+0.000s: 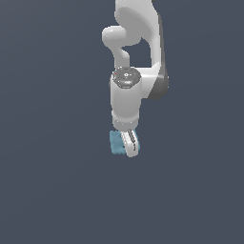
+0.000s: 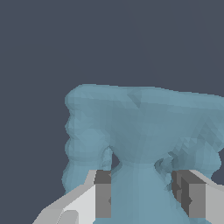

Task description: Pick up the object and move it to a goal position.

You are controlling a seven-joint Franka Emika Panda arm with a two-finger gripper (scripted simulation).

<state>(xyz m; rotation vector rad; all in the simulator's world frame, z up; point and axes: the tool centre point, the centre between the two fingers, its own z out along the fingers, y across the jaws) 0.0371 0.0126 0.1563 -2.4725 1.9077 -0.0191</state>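
The object [image 1: 115, 142] is a small light teal-blue block with bumpy edges, showing just to the exterior view's left of my white fingers. My gripper [image 1: 127, 148] points down from the arm and is shut on it. Up close in the wrist view, the object [image 2: 140, 118] fills much of the lower half of the picture. A narrower part of it runs between the two dark pads [image 2: 103, 192], and both pads touch it. My gripper [image 2: 142, 186] covers the right part of the block in the exterior view. Whether the block rests on the floor or hangs above it, I cannot tell.
A plain dark grey-blue surface [image 1: 47, 190] spreads all around. The arm's white links [image 1: 138, 28] rise above the gripper in the exterior view.
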